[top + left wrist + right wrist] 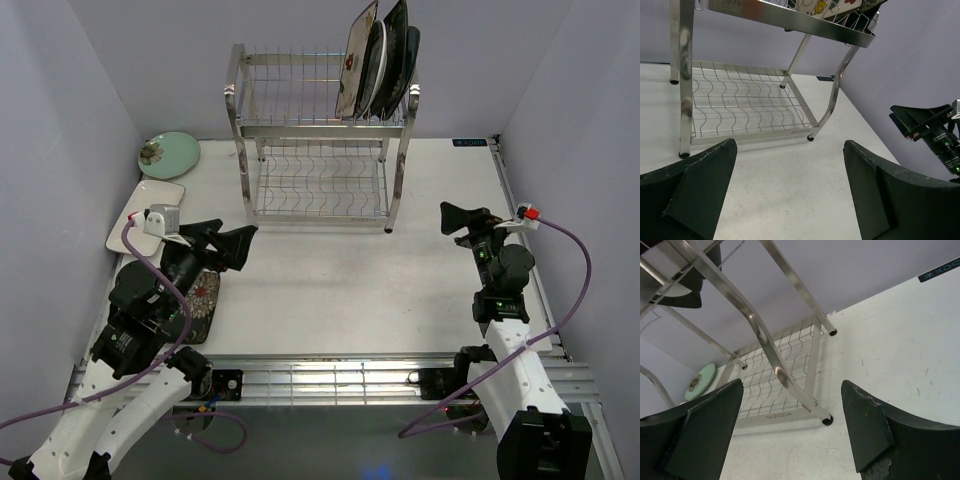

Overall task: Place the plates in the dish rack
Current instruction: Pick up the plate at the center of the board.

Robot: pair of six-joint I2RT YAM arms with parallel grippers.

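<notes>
Clearly spread: left end effector (789, 150), right end effector (792, 387); shiny wire dish rack (237, 100), plates (375, 60) upright.

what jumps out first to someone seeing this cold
The shiny dish rack at the far middle of the table, with upright plates packed at the right end of its top tier. Then the pale green plate in the far left corner.

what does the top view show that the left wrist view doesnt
Only top: green plate, white plate and floral plate on the table, at left. Clearer in left wrist: a stamp on the lower shelf. Both: rack, its racked plates, the open right claw.
</notes>
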